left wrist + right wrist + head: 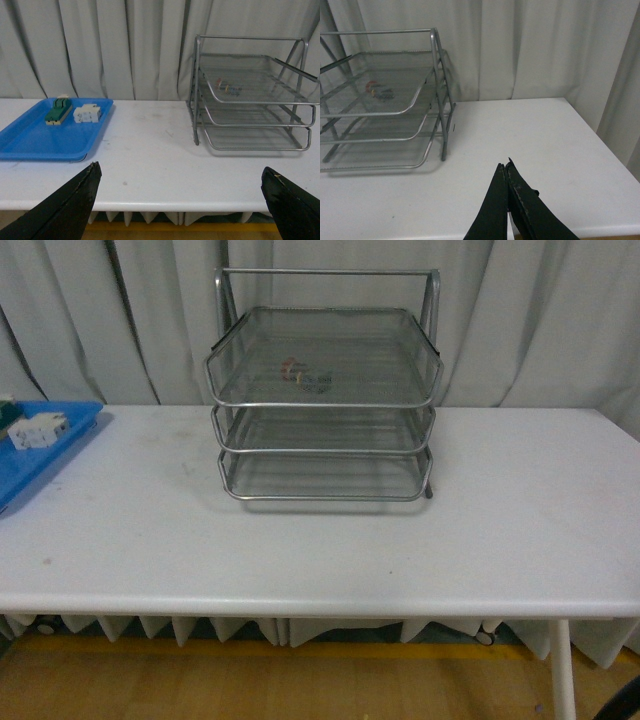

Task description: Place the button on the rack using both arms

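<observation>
button [296, 371] seen lying in top tier of rack [325, 405], upper centre | left gripper [180, 200] spread wide, nothing held | right gripper [506, 172] pinched closed, nothing held

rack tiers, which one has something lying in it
The top tier of the rack: a small reddish item, apparently the button, lies on its mesh. The middle and bottom tiers look bare.

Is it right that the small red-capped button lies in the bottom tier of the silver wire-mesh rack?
Not quite: the small red-capped button lies in the top tier of the silver wire-mesh rack, not the bottom one. The front view shows it, seen through the mesh.
</observation>
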Robot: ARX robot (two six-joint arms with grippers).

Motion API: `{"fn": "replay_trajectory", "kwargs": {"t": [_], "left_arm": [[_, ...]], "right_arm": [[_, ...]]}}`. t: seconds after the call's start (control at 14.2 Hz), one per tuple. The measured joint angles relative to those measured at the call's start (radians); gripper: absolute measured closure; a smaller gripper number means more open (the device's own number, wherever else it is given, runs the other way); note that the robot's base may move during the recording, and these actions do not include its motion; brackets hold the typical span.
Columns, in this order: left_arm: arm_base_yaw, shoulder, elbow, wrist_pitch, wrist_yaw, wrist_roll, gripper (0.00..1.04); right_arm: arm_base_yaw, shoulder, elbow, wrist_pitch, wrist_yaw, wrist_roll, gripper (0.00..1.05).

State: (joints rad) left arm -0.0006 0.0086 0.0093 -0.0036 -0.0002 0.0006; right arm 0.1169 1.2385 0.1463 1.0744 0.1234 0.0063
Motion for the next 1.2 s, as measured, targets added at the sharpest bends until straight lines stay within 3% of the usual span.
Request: {"fn": "replay_trajectory", "kwargs": {"t": [0.21, 0.35, 0.85, 1.2], "left_arm": [[0.0, 0.0, 0.0, 0.0, 0.0, 0.0, 0.07], [0.0, 0.0, 0.0, 0.0, 0.0, 0.0, 0.07], [0.0, 0.0, 0.0, 0.0, 0.0, 0.0, 0.07], [0.0, 0.0, 0.0, 0.0, 0.0, 0.0, 0.07]], "right_arm": [[-0.035, -0.175, -0.063, -0.107, -0.034, 0.0, 1.03], [-0.118, -0.298, -0.097, -0.203, -0.111, -0.001, 1.03], [-0.122, -0.747, -0.135, -0.588, -0.12, -0.001, 1.03], [-0.122, -0.857, -0.135, -0.694, -0.12, -0.001, 1.03]]}}
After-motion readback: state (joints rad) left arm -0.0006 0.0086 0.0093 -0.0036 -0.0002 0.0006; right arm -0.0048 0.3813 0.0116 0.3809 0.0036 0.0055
